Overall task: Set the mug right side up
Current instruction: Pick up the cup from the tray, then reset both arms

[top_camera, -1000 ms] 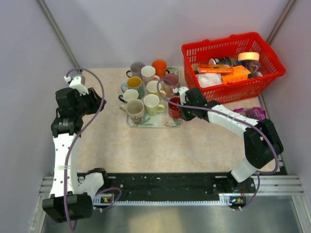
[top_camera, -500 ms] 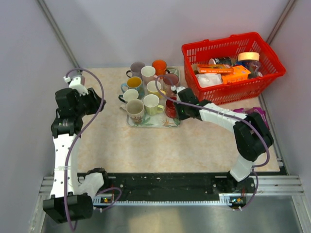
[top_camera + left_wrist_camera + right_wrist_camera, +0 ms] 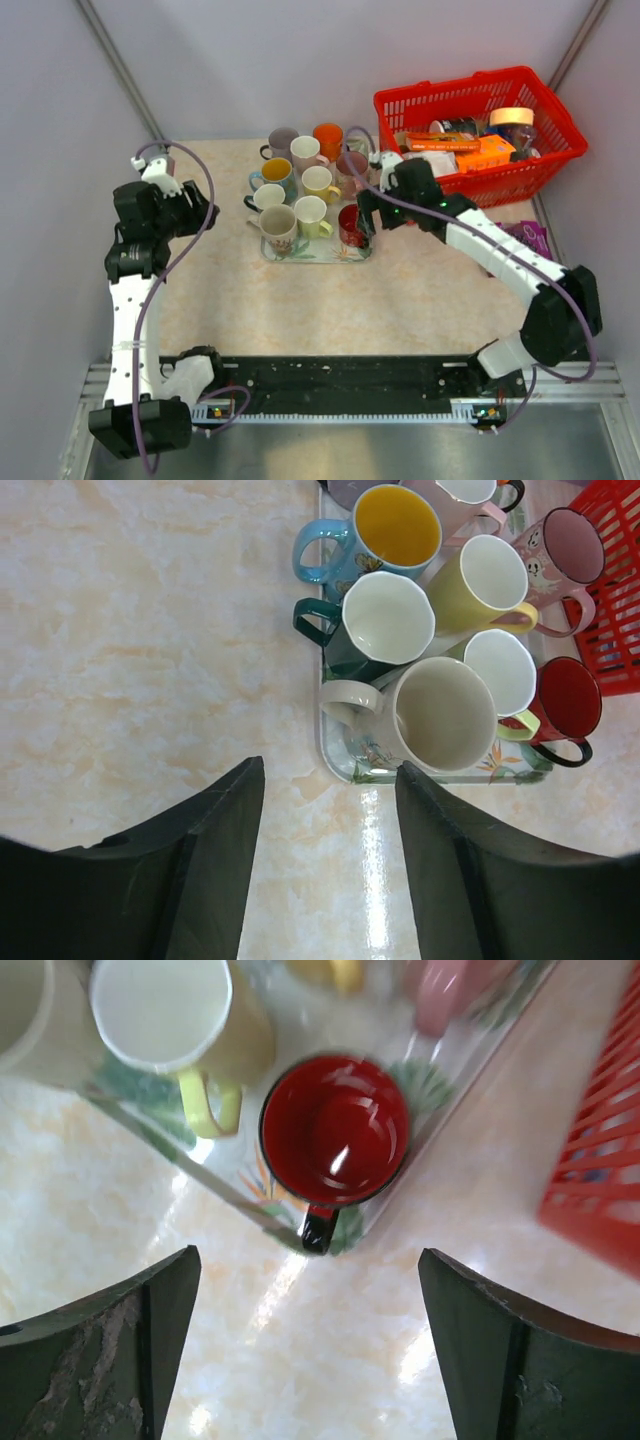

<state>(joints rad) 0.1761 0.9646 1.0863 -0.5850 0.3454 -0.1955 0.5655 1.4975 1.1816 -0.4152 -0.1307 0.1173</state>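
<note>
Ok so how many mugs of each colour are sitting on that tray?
red mug: 1
pink mugs: 2
purple mug: 1
orange mug: 1
blue mug: 1
yellow mug: 1
lime-green mug: 1
dark green mug: 1
cream mug: 1
Total: 10 mugs on the tray

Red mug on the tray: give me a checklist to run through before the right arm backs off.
1. Red mug mouth up: ok.
2. It sits on the tray: ok, handle at the near rim.
3. Right gripper open, fingers clear of the mug: ok.
4. Gap to the lime mug: ok, apart.
5. Left gripper open and empty, off the mugs: ok.
6. Base resting flat, no rocking: cannot tell.
</note>
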